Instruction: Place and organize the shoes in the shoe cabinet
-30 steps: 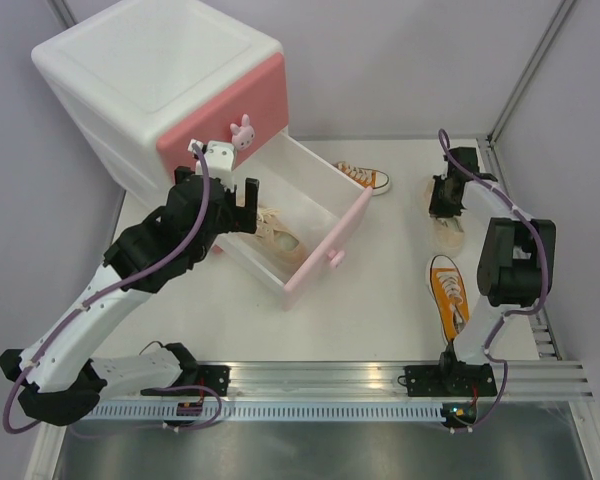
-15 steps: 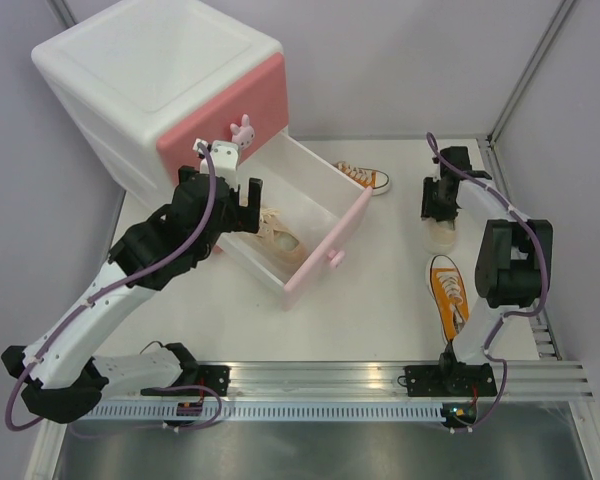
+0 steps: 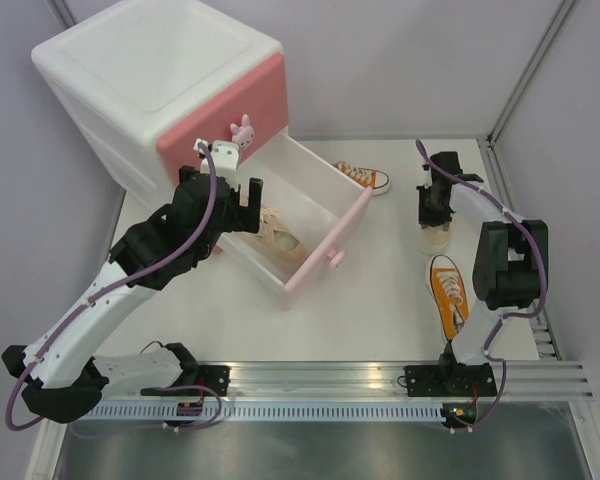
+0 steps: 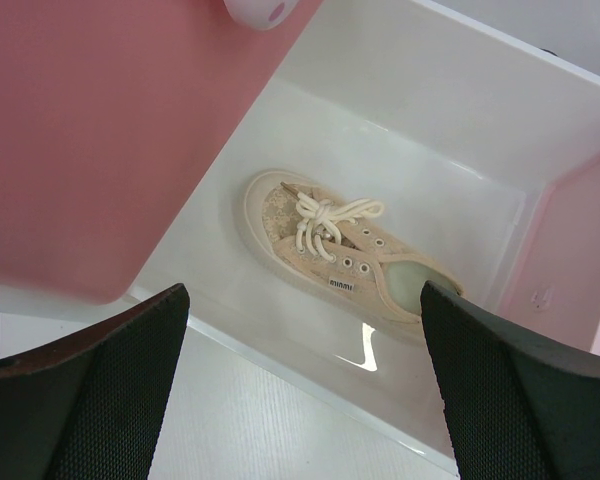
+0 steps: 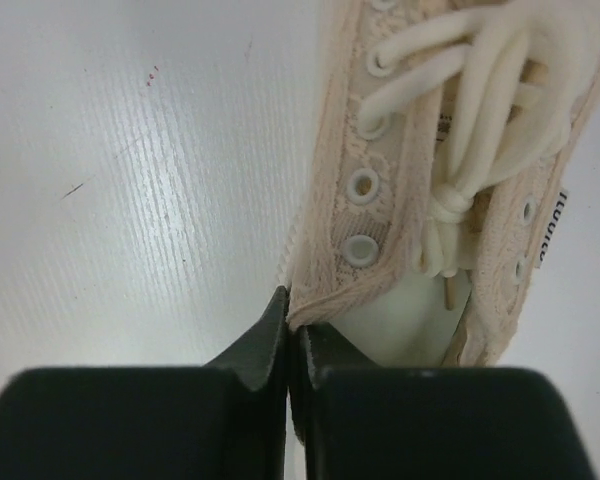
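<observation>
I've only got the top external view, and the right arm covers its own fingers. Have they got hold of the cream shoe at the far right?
Observer: Yes. The right wrist view shows the right fingers pinched shut on the collar edge of that cream shoe.
Operator: And the shoe in the drawer, how does it lie?
Observer: The left wrist view shows the other cream shoe sole-down on the floor of the drawer, laces tied, heel toward the pink front.

Robot lab cell: aluminium rail (image 3: 380, 375), plain grey walls (image 3: 380, 60), white table (image 3: 380, 290).
</observation>
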Robot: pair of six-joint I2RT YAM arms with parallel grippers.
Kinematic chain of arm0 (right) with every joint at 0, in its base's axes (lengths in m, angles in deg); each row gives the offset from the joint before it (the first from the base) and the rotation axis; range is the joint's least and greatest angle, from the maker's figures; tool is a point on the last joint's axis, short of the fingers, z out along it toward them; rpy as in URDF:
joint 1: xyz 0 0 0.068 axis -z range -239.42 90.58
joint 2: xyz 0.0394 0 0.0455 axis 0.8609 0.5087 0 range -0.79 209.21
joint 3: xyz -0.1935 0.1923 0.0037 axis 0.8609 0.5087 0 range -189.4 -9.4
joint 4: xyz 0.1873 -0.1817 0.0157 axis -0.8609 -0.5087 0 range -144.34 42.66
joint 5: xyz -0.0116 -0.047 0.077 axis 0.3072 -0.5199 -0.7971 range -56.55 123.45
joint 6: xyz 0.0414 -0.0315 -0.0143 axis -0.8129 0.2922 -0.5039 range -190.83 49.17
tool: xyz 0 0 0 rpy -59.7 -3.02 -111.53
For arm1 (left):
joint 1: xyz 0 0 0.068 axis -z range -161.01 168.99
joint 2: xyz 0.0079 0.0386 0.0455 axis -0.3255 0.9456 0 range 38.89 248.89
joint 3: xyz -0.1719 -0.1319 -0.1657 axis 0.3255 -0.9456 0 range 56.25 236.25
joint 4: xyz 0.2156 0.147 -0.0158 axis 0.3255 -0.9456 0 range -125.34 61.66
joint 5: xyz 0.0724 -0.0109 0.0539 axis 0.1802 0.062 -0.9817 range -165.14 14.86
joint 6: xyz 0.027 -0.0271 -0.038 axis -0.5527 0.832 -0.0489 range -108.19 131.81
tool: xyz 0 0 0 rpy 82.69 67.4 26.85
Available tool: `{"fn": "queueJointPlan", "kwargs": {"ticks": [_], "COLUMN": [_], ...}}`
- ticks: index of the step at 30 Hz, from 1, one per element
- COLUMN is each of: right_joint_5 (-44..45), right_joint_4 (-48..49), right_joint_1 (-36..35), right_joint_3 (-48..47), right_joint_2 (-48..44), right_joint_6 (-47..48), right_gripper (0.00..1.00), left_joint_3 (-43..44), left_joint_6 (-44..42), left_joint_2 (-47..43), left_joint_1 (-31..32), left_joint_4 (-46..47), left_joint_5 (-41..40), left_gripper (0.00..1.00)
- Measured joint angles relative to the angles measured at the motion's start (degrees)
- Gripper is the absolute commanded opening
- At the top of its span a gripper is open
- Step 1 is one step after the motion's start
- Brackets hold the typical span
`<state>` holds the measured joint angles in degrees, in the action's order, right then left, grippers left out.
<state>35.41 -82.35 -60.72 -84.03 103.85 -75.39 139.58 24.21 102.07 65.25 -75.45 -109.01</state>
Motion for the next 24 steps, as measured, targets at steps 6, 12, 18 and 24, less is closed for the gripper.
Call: {"fn": "queueJointPlan", "kwargs": {"ticks": [6,12,18,24], "right_joint_5": [0.5,1.55,2.01,0.28], "right_joint_4": [-1.92,-6.56,-10.21,-12.02], "right_joint_1": [-0.46,-0.79,-1.01,-4.55], "right_joint_3": [-0.2,-4.83,-13.9,-25.05], "right_joint_2": [-1.57,-5.14,-10.75,-13.6], "right_joint_6": [-0.26,-0.28,-0.37,0.04], "right_gripper": [0.01,0.01,0.01,0.01], "left_joint_3": [0.0,0.0,0.0,0.0], "left_joint_6": [-0.02,-0.04,-0.07,-0.11], "left_joint_2": [0.09,1.03,1.95,2.43], "left_joint_1": [0.0,0.0,0.0,0.0], "left_joint_4": [0.28,1.55,2.95,4.55], "left_joint_5": [0.0,0.2,1.2,1.49], "left_gripper": [0.99,1.0,1.0,1.0]}}
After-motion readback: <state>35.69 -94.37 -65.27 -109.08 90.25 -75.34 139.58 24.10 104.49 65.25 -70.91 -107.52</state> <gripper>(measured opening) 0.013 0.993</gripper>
